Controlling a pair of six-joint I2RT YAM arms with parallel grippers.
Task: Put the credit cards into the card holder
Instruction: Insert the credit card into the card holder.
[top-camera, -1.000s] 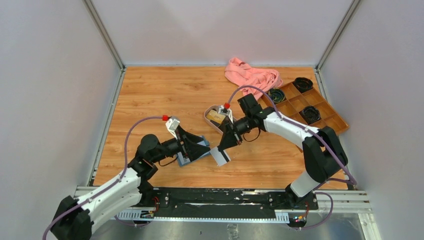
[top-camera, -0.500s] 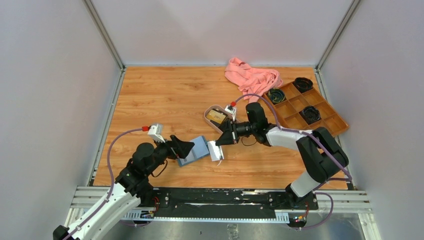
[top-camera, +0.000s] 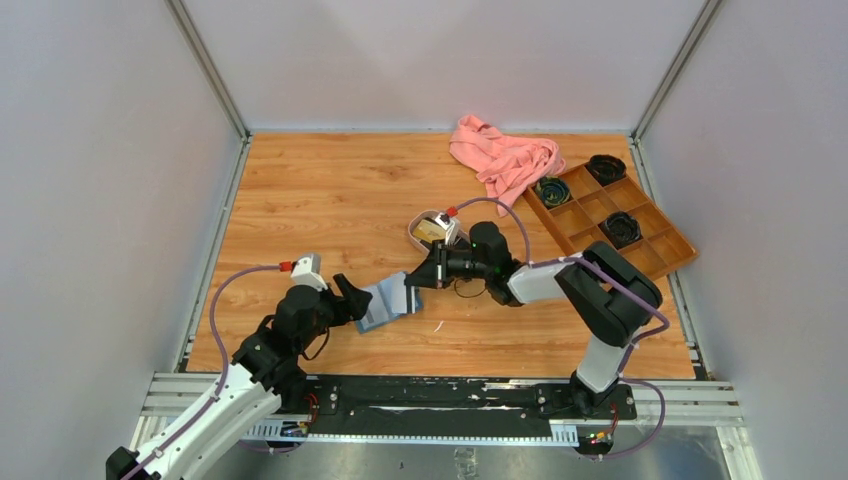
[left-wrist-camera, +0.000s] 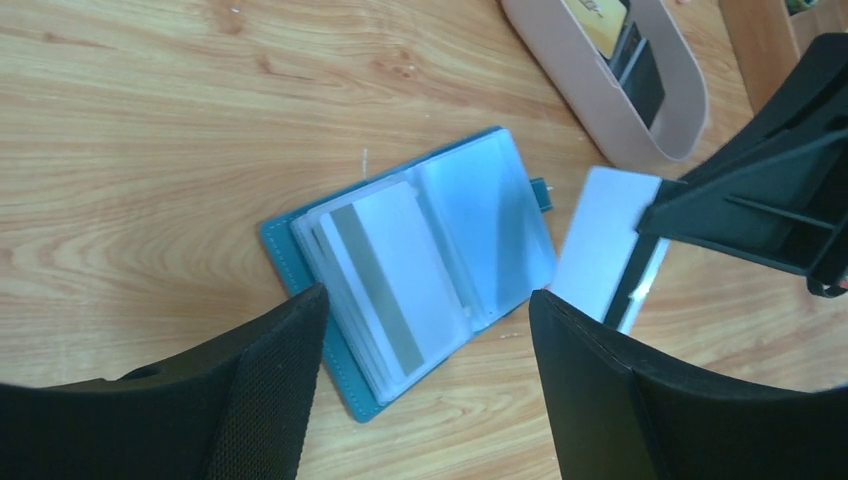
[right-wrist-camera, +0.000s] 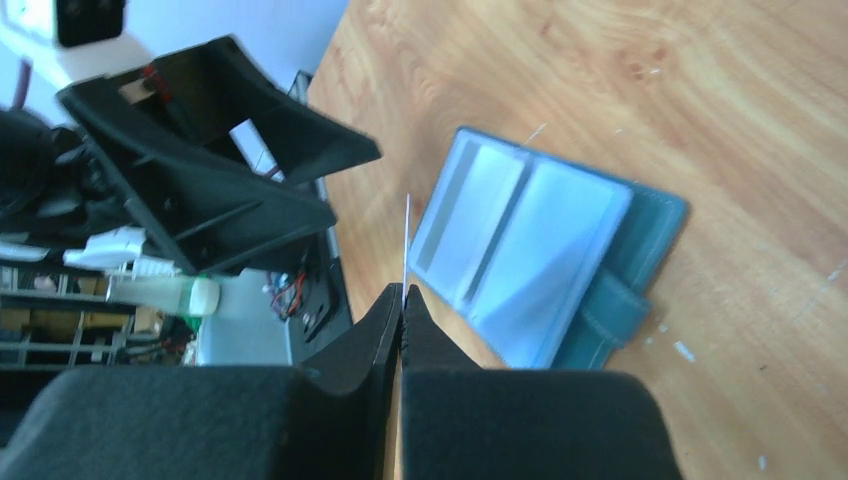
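Note:
The card holder (left-wrist-camera: 300, 262) lies open on the table, a white card with a grey stripe (left-wrist-camera: 385, 270) in its clear sleeves. My left gripper (left-wrist-camera: 428, 300) hovers open at its left edge, touching nothing. My right gripper (right-wrist-camera: 402, 295) is shut on a white credit card (left-wrist-camera: 605, 245), held on edge at the holder's right side (top-camera: 385, 302). In the right wrist view that card (right-wrist-camera: 407, 235) shows edge-on as a thin line. More credit cards, gold (left-wrist-camera: 600, 20) and black (left-wrist-camera: 645, 80), stand in the oval tray (left-wrist-camera: 600, 125).
A brown compartmented wooden box (top-camera: 655, 222) with dark round items sits at the right. A pink cloth (top-camera: 505, 155) lies at the back. The oval tray (top-camera: 416, 232) stands just behind the right gripper (top-camera: 413, 283).
My left gripper has drawn back toward the near left, to the holder's left edge. My right gripper has carried the white card left and down to the holder's right edge.

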